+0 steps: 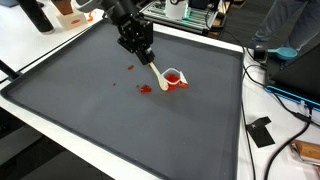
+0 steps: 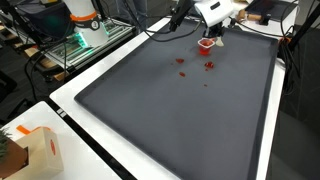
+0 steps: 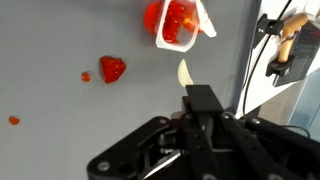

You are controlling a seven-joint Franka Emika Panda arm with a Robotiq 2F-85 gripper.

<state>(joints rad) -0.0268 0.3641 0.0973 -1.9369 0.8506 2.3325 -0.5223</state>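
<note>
Pinching a pale spoon by the upper end of its handle, your end effector has its fingers pressed in on that handle, and no gap between them shows in the wrist view. The grip sits high on the handle, in my judgement so that the black fingers stay clear of the mess while the working end reaches low.

The spoon slants down and to the right. Its tip lies just beside a small white cup, and the wrist view shows a sliver of mat between tip and rim. Contact cannot be confirmed.

The cup stands toward the far right part of the dark mat and holds red matter. It stands upright.

Red pieces lie loose on the mat to the left of the cup and apart from it. The largest is nearest, with a small crumb beside it and another further left. An exterior view shows the same scatter.

The mat covers most of the white worktop. It likely serves to catch spills and set off the red. Cables run along the right margin, well apart from the work.
</note>
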